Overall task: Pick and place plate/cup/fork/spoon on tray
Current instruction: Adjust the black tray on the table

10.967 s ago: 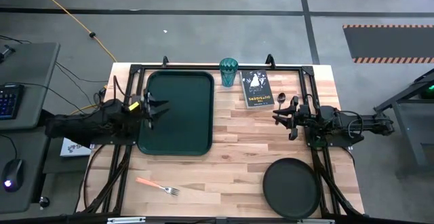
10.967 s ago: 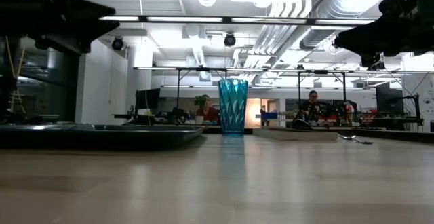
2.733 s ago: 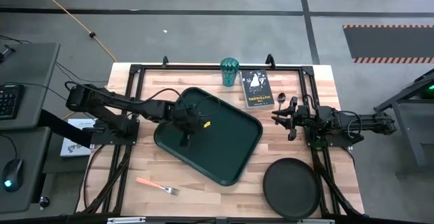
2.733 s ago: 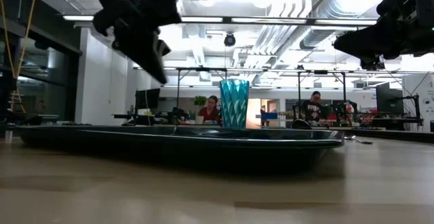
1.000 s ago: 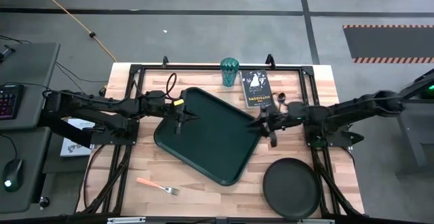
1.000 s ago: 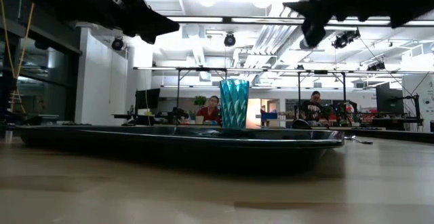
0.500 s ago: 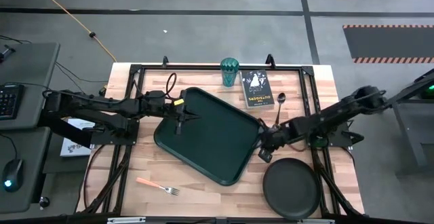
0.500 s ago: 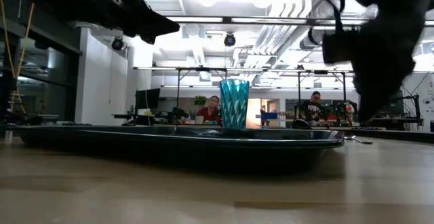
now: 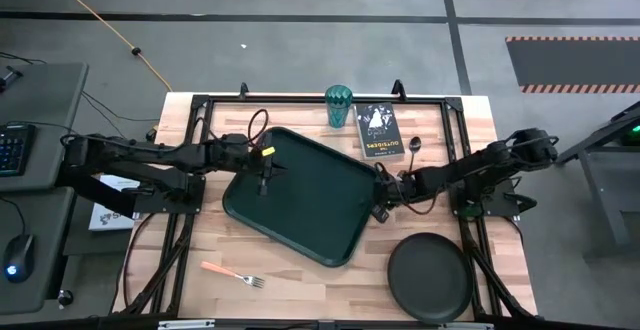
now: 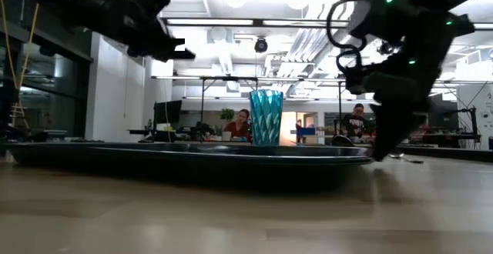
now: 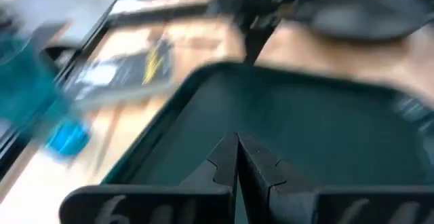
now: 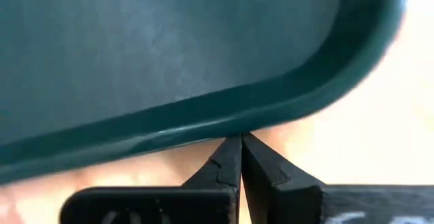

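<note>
The dark green tray (image 9: 300, 210) lies flat on the table, turned askew. My right gripper (image 9: 380, 210) is shut and low at the tray's right corner. Above the tray's far left part my left gripper (image 9: 265, 182) hangs shut, clear of the tray (image 11: 305, 129). The black plate (image 9: 430, 278) rests near the front right. The teal cup (image 9: 338, 103) stands at the far edge. The dark spoon (image 9: 413, 148) lies by the book, and the orange-handled fork (image 9: 232, 273) lies at the front left. My right gripper has its shut fingertips (image 12: 230, 157) against the outside of the tray's rim (image 12: 203, 125) at its right corner. It comes from the table's right side, slanting down to table height (image 10: 377, 155). The tray lies flat on the table.
A small black book (image 9: 378, 132) lies between cup and spoon at the far side. Black frame rails run along the table's left, right and far edges. Bare wood shows at the front, between fork and plate.
My right gripper has come down and toward the near edge, from beside the book to the tray's right corner, then gone leftward against the rim. The tray has slid a little toward the table's left edge, staying flat.
</note>
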Robot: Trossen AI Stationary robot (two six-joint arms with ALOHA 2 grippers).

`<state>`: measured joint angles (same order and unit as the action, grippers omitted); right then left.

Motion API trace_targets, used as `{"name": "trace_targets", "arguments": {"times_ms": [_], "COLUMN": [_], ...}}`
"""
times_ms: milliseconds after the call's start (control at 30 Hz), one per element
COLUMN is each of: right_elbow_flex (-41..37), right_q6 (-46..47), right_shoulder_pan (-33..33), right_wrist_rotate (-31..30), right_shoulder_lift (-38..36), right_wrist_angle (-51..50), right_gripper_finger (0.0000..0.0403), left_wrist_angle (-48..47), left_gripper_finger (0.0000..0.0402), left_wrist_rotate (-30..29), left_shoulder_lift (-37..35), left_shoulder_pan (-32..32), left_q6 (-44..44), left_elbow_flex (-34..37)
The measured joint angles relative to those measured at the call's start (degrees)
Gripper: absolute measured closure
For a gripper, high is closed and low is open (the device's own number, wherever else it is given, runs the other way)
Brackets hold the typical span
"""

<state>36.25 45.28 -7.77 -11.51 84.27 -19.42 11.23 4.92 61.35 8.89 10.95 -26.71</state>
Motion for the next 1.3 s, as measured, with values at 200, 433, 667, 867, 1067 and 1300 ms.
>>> {"name": "trace_targets", "arguments": {"times_ms": [200,433,667,867,1067,1300], "right_elbow_flex": [0.0,0.0,3.8,5.6,4.9,5.4], "right_q6": [-5.7,-14.8,-15.4,-5.7,-0.9,-2.0], "right_shoulder_pan": [5.6,11.6,10.5,5.5,3.1,4.8], "right_wrist_rotate": [-4.7,-6.8,-0.7,3.4,1.8,-1.4], "right_shoulder_lift": [0.0,2.7,-1.2,-0.5,4.4,11.2], "right_wrist_angle": [7.8,22.1,10.1,-2.2,-1.0,8.5], "right_gripper_finger": [0.0403,0.0403,0.0403,0.0403,0.0403,0.0403], "left_wrist_angle": [-11.5,-17.2,-18.4,-20.4,-22.0,-22.6], "left_gripper_finger": [0.0401,0.0401,0.0402,0.0402,0.0401,0.0402], "left_wrist_rotate": [-10.1,-15.4,-16.6,-16.0,-16.0,-17.1], "left_shoulder_lift": [-2.4,-3.5,-3.5,-3.5,-3.5,-3.5], "left_shoulder_pan": [2.7,4.8,5.4,5.5,5.5,5.8], "left_q6": [-0.6,-2.2,-2.7,-2.8,-3.2,-3.2], "left_elbow_flex": [0.0,0.0,0.0,0.0,0.1,0.1]}}
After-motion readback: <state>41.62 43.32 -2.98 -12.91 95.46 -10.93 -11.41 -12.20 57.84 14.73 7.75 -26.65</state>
